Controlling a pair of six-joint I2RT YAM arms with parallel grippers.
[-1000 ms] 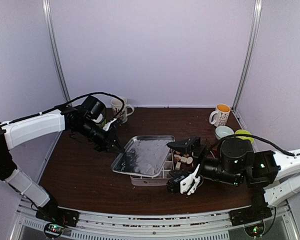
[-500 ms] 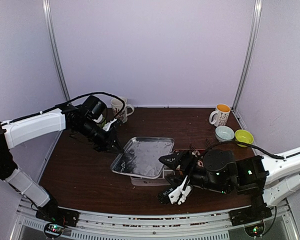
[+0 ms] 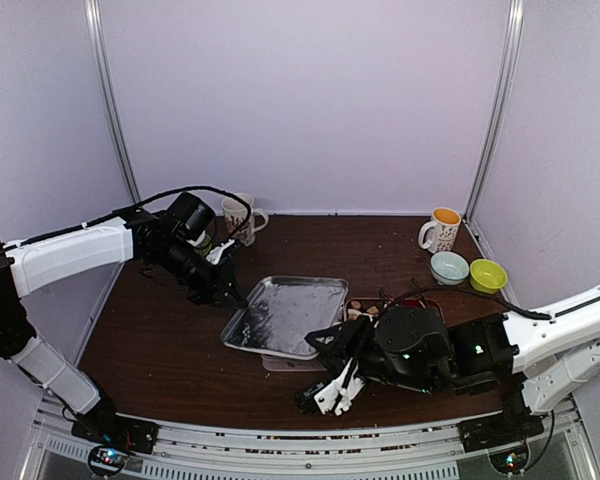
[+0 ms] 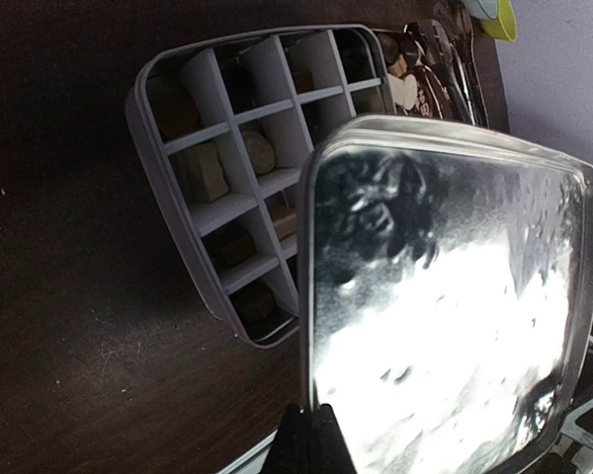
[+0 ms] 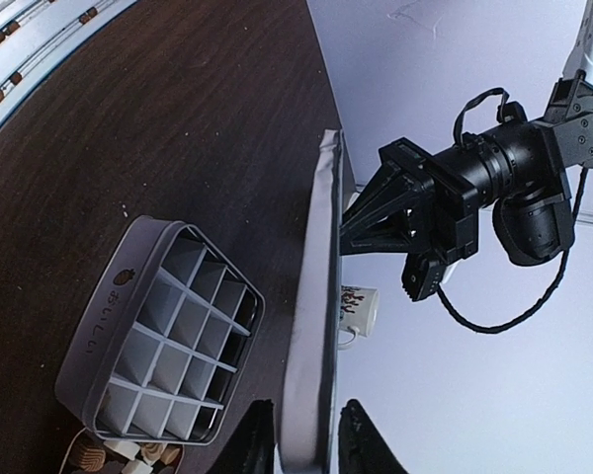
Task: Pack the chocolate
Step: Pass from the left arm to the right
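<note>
A shiny metal lid hangs tilted over the grey divided box. My left gripper is shut on the lid's far left rim, seen up close in the left wrist view. My right gripper straddles the lid's near right rim, fingers closing from either side. Chocolate pieces, tan and dark, sit in several compartments of the box. More loose chocolate lies on a dark tray right of the box.
A patterned mug stands at the back left and an orange-lined mug at the back right. A pale bowl and a yellow-green bowl sit by the right wall. The left arm reaches in above the lid.
My right arm has swung left and forward from the chocolate tray to the lid's near rim, and its jaws are closing round it. The left arm holds still.
</note>
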